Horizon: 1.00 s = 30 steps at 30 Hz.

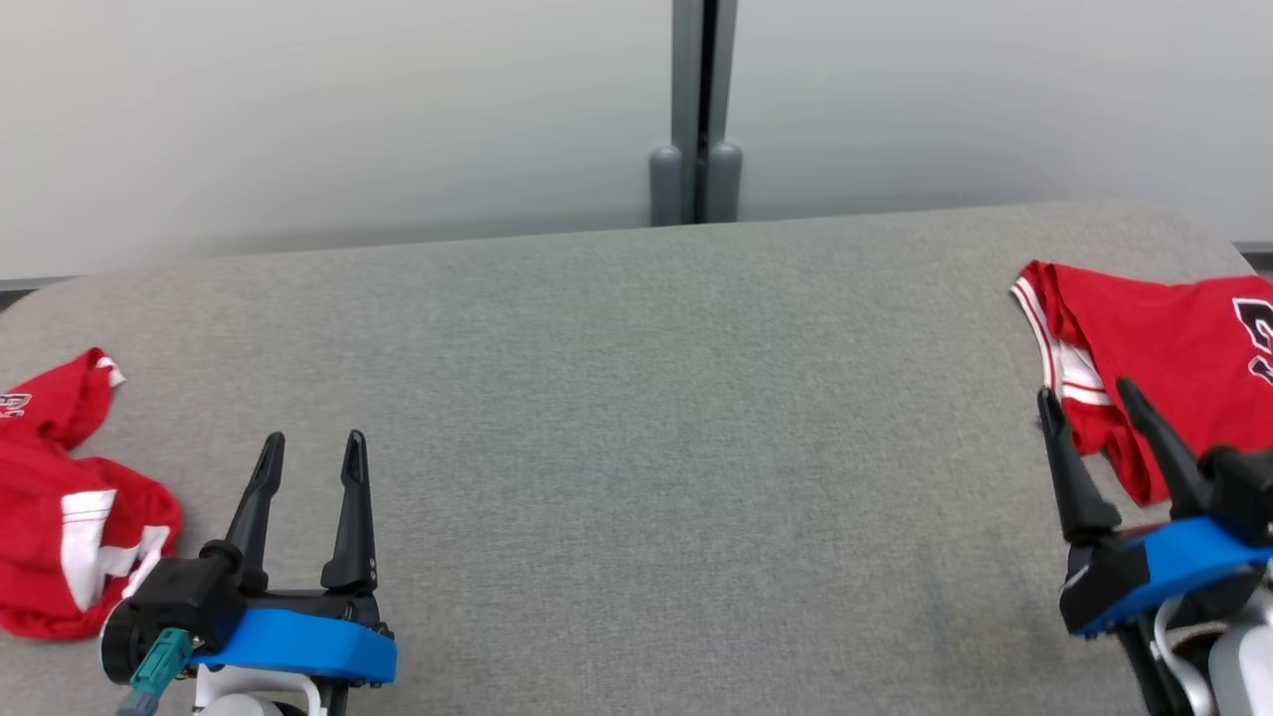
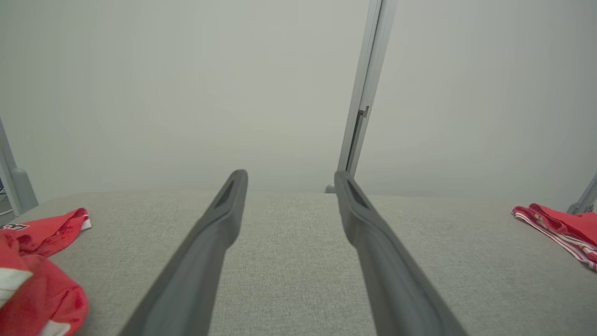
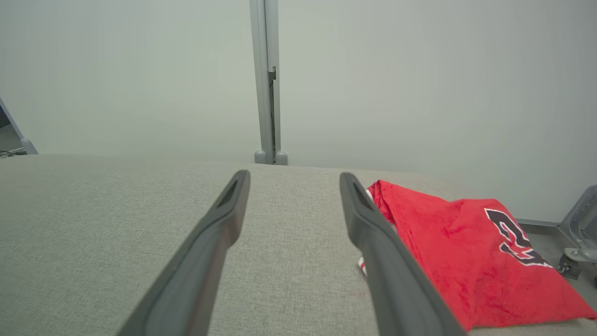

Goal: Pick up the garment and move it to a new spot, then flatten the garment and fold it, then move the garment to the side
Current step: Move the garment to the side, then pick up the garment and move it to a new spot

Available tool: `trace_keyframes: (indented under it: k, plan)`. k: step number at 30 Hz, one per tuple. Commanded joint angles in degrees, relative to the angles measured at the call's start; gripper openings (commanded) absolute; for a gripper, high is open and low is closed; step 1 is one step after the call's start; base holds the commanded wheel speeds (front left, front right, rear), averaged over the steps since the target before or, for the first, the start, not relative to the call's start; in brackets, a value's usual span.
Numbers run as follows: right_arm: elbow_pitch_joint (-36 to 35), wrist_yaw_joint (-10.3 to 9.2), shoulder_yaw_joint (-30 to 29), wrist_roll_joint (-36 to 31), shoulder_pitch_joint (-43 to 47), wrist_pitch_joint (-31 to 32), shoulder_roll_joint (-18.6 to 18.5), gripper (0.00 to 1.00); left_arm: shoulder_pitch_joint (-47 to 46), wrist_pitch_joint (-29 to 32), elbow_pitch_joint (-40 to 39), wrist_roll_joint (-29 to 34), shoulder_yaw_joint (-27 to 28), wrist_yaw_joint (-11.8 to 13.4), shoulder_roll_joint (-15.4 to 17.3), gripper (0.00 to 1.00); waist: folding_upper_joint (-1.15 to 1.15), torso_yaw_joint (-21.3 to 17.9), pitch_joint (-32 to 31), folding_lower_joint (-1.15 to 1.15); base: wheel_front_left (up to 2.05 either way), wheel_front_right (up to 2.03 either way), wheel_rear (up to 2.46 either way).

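Grey tabletop (image 1: 636,447); left pincer (image 1: 314,438) and right pincer (image 1: 1084,390) both gape empty. I'd pinch the crumpled red jersey (image 1: 60,517) at a thick fold.

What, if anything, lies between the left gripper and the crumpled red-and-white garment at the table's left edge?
Nothing visible. Bare grey fabric tabletop is all that separates the open left gripper from the crumpled red-and-white garment, which lies just to its left.

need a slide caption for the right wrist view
Open right gripper hovering over the grey fabric surface, a red jersey lying beside its fingers.
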Motion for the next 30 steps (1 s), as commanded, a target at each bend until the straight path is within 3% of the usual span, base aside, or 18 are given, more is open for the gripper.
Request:
trace_keyframes:
  k: [1,7,13,30]
  plan:
    - [-1.25,-0.01,-0.75,-0.38,2.42,-0.56,1.26,1.00,0.32,-0.23,0.66,-0.29,-0.06,-0.29,-0.26,1.00,0.00,0.66,-0.68,0.01,0.00,0.00,0.00]
    - [-5.23,-0.01,-3.50,-2.13,10.23,-1.88,6.35,1.00,1.48,-0.24,3.02,0.24,-0.21,-0.77,-0.59,1.00,0.00,2.55,-3.61,0.01,0.00,0.00,0.00]
    - [-5.48,-0.01,-5.87,-3.01,13.29,-3.64,9.00,1.00,2.69,-0.25,4.52,0.40,0.36,-1.05,-1.10,1.00,0.00,3.36,-4.82,0.01,0.00,0.00,0.00]
    - [-4.87,-0.01,-6.81,-4.16,12.75,-4.24,10.45,1.00,3.51,-0.25,5.00,1.22,1.30,-1.29,-1.91,1.00,0.00,3.64,-4.64,0.01,0.00,0.00,0.00]
